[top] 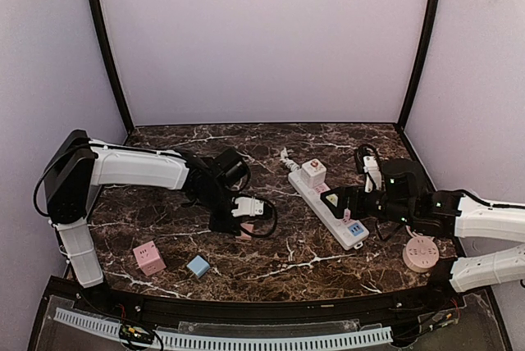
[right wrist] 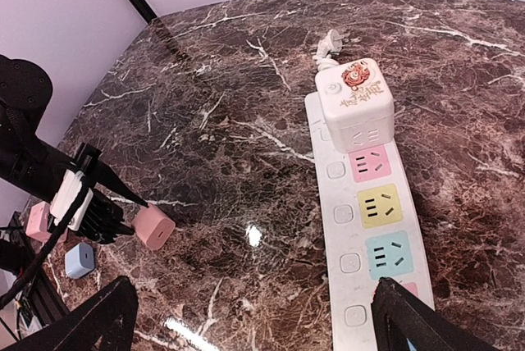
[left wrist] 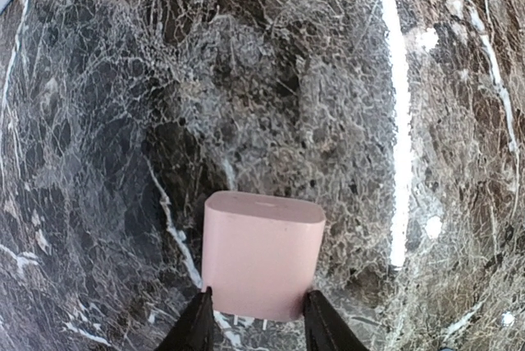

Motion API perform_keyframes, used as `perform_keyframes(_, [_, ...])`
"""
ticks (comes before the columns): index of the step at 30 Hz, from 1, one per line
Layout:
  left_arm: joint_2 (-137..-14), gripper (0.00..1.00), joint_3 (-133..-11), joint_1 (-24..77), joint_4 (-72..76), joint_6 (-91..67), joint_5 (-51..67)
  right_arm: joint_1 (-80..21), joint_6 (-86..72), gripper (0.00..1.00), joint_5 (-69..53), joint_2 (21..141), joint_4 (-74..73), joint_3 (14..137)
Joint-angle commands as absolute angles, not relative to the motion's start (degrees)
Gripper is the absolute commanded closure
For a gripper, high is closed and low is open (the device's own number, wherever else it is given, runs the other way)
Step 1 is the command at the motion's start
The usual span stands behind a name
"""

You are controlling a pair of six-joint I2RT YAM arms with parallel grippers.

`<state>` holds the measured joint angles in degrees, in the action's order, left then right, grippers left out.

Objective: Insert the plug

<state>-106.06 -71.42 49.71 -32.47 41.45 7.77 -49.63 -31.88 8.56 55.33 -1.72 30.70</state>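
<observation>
Far to the left of the power strip (top: 332, 203), a second pink cube (top: 148, 257) and a small blue cube (top: 197, 266) are seen on the dark marble table (top: 271, 273), near each other but not touching. Closer to the strip, also on its left side and well apart from it, the pink cube plug (left wrist: 262, 257) is found low at the table surface. It is straddled by the left tool (left wrist: 261, 322), with one finger at each of its two opposite sides. The strip itself is laid diagonally on the table. A white cube adapter (right wrist: 355, 105) is seated on its far end, and pink, yellow and blue sockets are seen in a row after it. The middle of the strip is partly covered from above by the right tool (right wrist: 262, 326), whose fingers are spread wide apart. To the right of the strip, a round pink socket (top: 420, 253) is placed on the table.
</observation>
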Motion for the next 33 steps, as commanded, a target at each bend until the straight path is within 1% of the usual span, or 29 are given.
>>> perform_keyframes(1, [-105.98,0.59,-68.5,49.66,-30.19,40.45,9.43,-50.01,-31.39,0.01,7.95,55.8,-0.23,29.99])
perform_keyframes(2, [-106.03,0.57,-68.17,49.66,-29.95,40.31,9.55,-50.04,-31.42,0.01,7.95,55.82,-0.24,30.03])
perform_keyframes(4, [-106.14,0.55,-68.04,49.66,-29.7,39.65,10.02,-50.01,-31.39,0.01,7.95,55.97,-0.26,30.09])
perform_keyframes(22, [-108.06,0.49,-68.64,49.65,-28.74,37.81,10.54,-50.01,-31.32,0.01,7.53,56.23,-0.22,30.1])
perform_keyframes(25, [-108.29,0.51,-68.57,49.63,-27.99,37.46,10.65,-50.01,-31.29,0.01,7.56,56.23,-0.22,29.99])
perform_keyframes(26, [-108.46,0.54,-68.51,49.64,-27.56,37.23,10.75,-50.01,-31.35,0.01,7.56,56.32,-0.25,30.05])
perform_keyframes(29, [-108.58,0.58,-68.2,49.65,-26.23,36.8,11.52,-50.01,-31.29,0.01,7.71,56.41,-0.26,30.06])
perform_keyframes(31, [-108.17,0.62,-67.87,49.7,-24.7,36.04,11.95,-50.01,-31.42,0.01,8.02,56.48,-0.26,29.94])
perform_keyframes(32, [-107.96,0.66,-67.64,49.72,-23.34,35.42,11.95,-50.01,-31.45,0.01,8.16,56.46,-0.25,29.92])
perform_keyframes(33, [-107.59,0.69,-67.44,49.76,-22.65,35.07,11.91,-50.01,-31.57,0.01,8.37,56.5,-0.26,29.92])
